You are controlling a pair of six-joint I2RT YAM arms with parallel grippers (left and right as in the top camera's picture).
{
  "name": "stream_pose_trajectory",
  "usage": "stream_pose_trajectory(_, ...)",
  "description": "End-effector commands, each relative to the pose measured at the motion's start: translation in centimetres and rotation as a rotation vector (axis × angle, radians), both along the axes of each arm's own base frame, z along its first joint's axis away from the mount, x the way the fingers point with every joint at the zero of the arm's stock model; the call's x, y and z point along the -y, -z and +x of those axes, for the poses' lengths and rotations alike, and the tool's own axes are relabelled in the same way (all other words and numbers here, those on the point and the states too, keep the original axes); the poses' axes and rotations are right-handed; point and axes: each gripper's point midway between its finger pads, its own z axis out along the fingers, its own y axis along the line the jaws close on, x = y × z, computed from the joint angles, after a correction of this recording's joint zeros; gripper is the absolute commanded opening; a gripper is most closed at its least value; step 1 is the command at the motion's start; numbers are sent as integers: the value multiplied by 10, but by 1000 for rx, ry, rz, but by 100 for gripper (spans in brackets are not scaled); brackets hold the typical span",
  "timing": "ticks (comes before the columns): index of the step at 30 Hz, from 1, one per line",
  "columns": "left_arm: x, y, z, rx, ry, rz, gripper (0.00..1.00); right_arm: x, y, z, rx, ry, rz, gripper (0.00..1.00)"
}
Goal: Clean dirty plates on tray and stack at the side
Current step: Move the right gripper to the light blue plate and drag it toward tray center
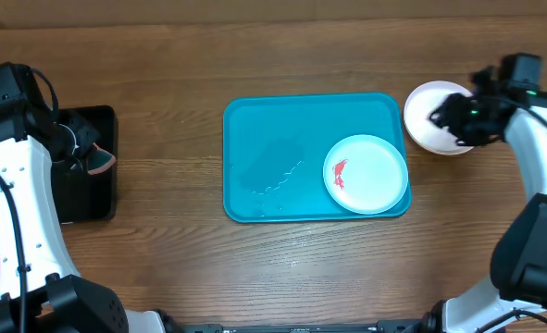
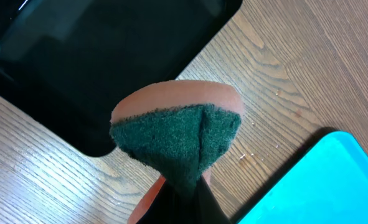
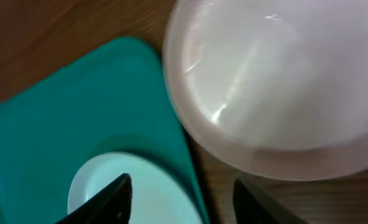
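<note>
The teal tray (image 1: 264, 139) lies in the middle of the table. A light-blue-rimmed plate (image 1: 370, 176) with a red smear sits in its right end; it also shows in the right wrist view (image 3: 152, 190). A white bowl (image 1: 428, 116) rests on the table right of the tray, also in the right wrist view (image 3: 271, 81). My right gripper (image 1: 453, 120) is open and empty above that bowl; in its wrist view (image 3: 184, 199) the fingers straddle the tray's edge (image 3: 78, 106). My left gripper (image 1: 93, 157) is shut on a green-and-orange sponge (image 2: 177, 134) beside the black tray.
A small black tray (image 1: 83, 190) lies at the left, seen also in the left wrist view (image 2: 90, 56). Wet streaks mark the teal tray's left half. The teal tray's corner shows in the left wrist view (image 2: 320, 180).
</note>
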Motion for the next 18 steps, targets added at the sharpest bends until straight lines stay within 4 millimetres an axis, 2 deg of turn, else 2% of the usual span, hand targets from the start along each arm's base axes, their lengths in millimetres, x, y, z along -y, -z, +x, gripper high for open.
stream_pose_trajectory(1, 8, 1, 2, 1, 41, 1, 4, -34, 19, -8, -16, -178, -114, 53)
stream_pose_trajectory(3, 10, 1, 3, 1, 51, 2, 4, -43, 31, -12, -34, -209, -195, 53)
stream_pose_trajectory(7, 12, 1, 4, 2, 58, 3, 4, -75, 47, -17, -11, -332, -249, 52)
stream_pose_trajectory(9, 13, 1, 4, 1, 59, 3, 4, -79, 52, -16, 1, -344, -302, 49)
stream_pose_trajectory(12, 13, 1, 4, 1, 66, 5, 4, -80, 56, -13, 18, -347, -372, 48)
stream_pose_trajectory(18, 13, 1, 4, 1, 69, 6, 4, -65, 56, -7, 32, -342, -472, 48)
